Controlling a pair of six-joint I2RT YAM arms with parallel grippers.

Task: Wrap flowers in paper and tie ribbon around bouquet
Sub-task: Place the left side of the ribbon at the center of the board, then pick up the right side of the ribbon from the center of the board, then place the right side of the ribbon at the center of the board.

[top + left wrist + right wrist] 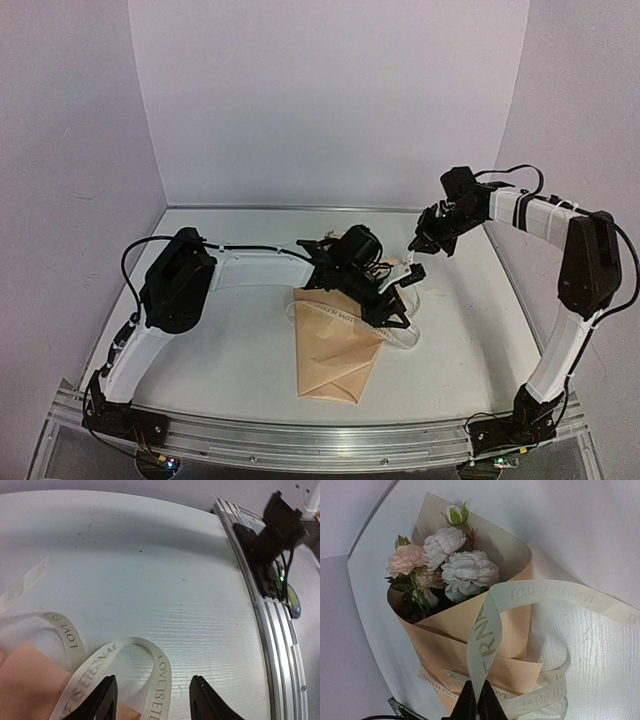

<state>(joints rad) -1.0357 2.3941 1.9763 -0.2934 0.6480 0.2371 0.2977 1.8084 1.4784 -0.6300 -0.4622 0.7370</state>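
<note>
Seen from above, one cone-shaped, kraft-wrapped bouquet (pixel 335 350) lies on the white table (pixel 230 350), its point toward the arms, with the left gripper (pixel 393 312) over its wide end and the right gripper (pixel 425 240) just beyond. The left wrist view shows two black fingers (pixel 102 700) parted, clasping nothing, with a limp loop of the single cream lettered ribbon (pixel 160 680) between them. In the right wrist view the jaws pinch that ribbon, which arches over the paper beside three full roses (pixel 465 570), pink and cream.

a white bench (pixel 230 350) with a faint wood-grain texture and a few small dark specks. a ribbed aluminium rail (pixel 320 440) runs along its near edge. plain pale lilac walls (pixel 330 100) enclose it on three sides.
</note>
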